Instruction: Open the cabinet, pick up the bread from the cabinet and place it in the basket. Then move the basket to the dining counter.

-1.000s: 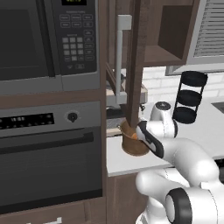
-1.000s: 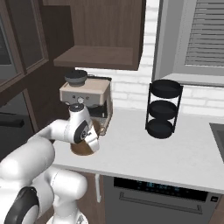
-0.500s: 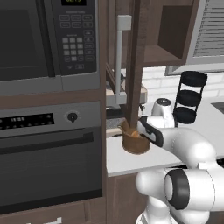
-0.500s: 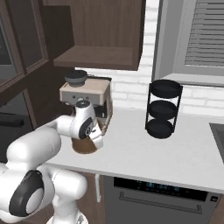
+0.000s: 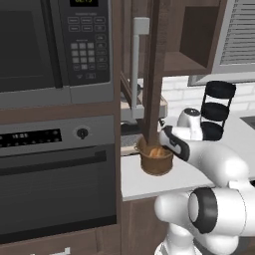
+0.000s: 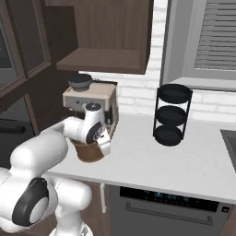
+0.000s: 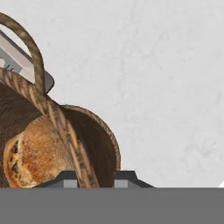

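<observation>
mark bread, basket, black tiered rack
bread (image 7: 33, 157), hand view, on its crust.
basket (image 5: 156, 164), left base view, on its outer wall.
black tiered rack (image 6: 171, 114), right base view, on its middle tier.

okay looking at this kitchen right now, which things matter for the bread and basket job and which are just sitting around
Part of the job:
- basket, on the white worktop
- bread, already inside the basket
- cabinet, door open
- hand, shut on the basket rim

Just there:
- microwave
- oven
- coffee machine
- black tiered rack

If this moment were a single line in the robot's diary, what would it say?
stage: gripping basket | end effector: shut on basket rim | bread: inside basket | basket: on white counter
</observation>
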